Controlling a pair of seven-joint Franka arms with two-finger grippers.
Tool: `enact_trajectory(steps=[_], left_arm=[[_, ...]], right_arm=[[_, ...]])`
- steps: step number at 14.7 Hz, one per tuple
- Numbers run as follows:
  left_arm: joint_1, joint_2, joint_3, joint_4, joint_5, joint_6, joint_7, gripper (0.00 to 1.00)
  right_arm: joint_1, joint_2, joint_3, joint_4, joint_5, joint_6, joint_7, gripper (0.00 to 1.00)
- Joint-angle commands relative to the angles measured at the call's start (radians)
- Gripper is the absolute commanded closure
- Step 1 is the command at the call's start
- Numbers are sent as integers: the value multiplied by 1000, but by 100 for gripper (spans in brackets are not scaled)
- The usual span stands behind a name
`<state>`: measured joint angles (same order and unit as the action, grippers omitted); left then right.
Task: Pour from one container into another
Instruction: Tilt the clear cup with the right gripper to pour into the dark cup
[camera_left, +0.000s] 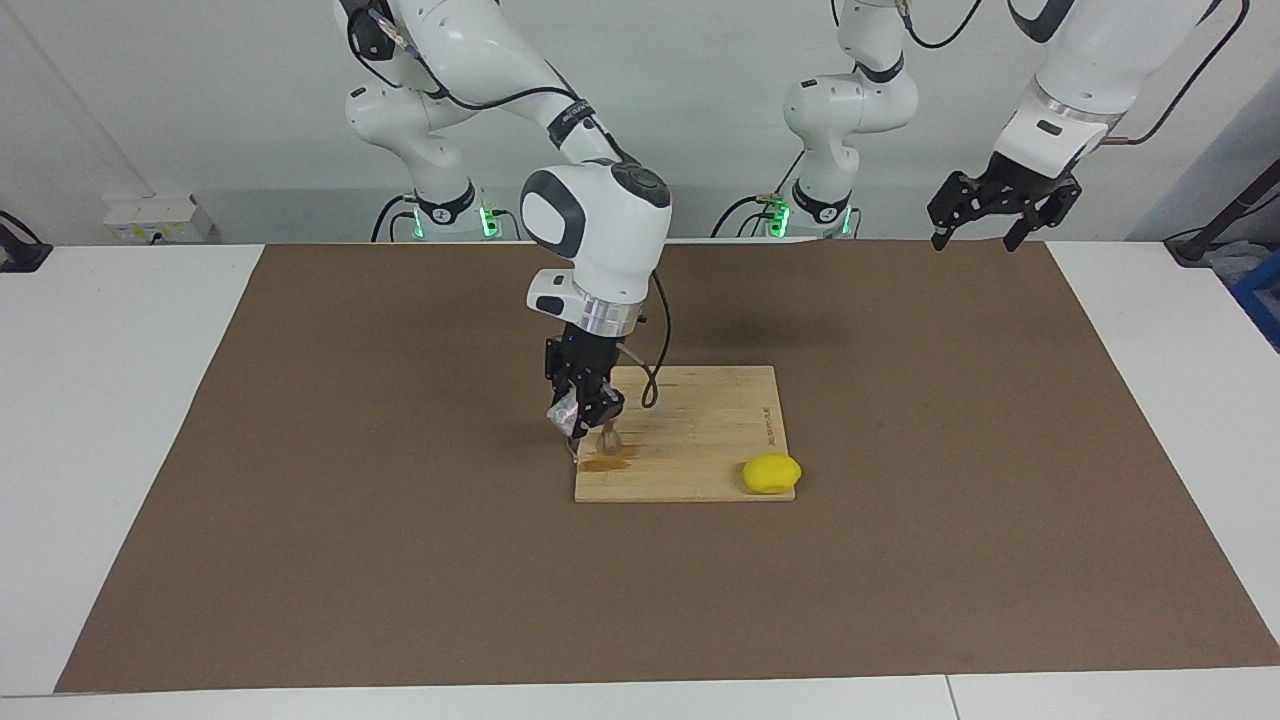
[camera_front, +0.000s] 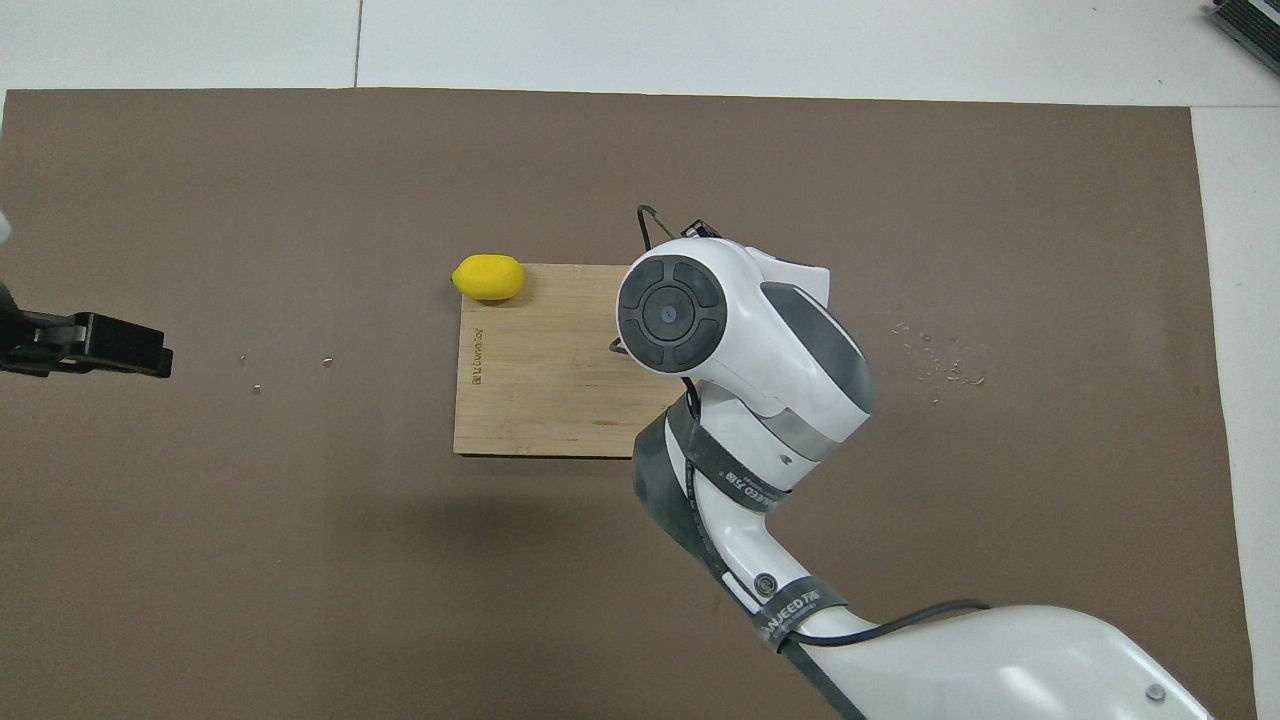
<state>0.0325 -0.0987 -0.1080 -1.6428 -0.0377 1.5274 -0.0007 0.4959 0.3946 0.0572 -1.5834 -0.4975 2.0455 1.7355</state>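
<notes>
My right gripper (camera_left: 583, 418) is low over the corner of the wooden board (camera_left: 700, 430) that lies toward the right arm's end of the table. It is shut on the small clear cup (camera_left: 561, 414) and holds it tilted. The steel jigger (camera_left: 608, 439) stands on the board right beside the cup. A brown wet patch (camera_left: 606, 462) lies on the board next to the jigger. In the overhead view the right arm's wrist (camera_front: 670, 312) hides the cup and the jigger. My left gripper (camera_left: 1000, 215) waits open and empty, raised over the left arm's end of the table; it also shows in the overhead view (camera_front: 95, 345).
A yellow lemon (camera_left: 771, 473) lies at the board's corner farthest from the robots, toward the left arm's end; it also shows in the overhead view (camera_front: 488, 277). A brown mat (camera_left: 300, 500) covers the table. Small specks (camera_front: 940, 365) lie on the mat toward the right arm's end.
</notes>
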Motion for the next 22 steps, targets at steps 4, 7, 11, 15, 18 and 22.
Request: enact_trajectory(steps=[4, 7, 11, 15, 18, 22], left_arm=[[6, -6, -1, 1, -11, -16, 5, 0], [6, -6, -1, 1, -11, -16, 5, 0], [6, -6, -1, 1, -11, -16, 5, 0], [7, -6, -1, 1, -11, -16, 5, 0], [6, -6, -1, 1, -11, -16, 5, 0], [6, -6, -1, 0, -11, -16, 5, 0]], right_arm=[[7, -3, 3, -3, -29, -1, -5, 100], [7, -3, 3, 8, -26, -8, -5, 100], [9, -3, 6, 22, 3, -21, 1, 100], [-2, -2, 6, 33, 109, -27, 5, 100], [-19, -2, 4, 33, 180, -22, 6, 100], [-37, -2, 4, 42, 197, -22, 6, 100]])
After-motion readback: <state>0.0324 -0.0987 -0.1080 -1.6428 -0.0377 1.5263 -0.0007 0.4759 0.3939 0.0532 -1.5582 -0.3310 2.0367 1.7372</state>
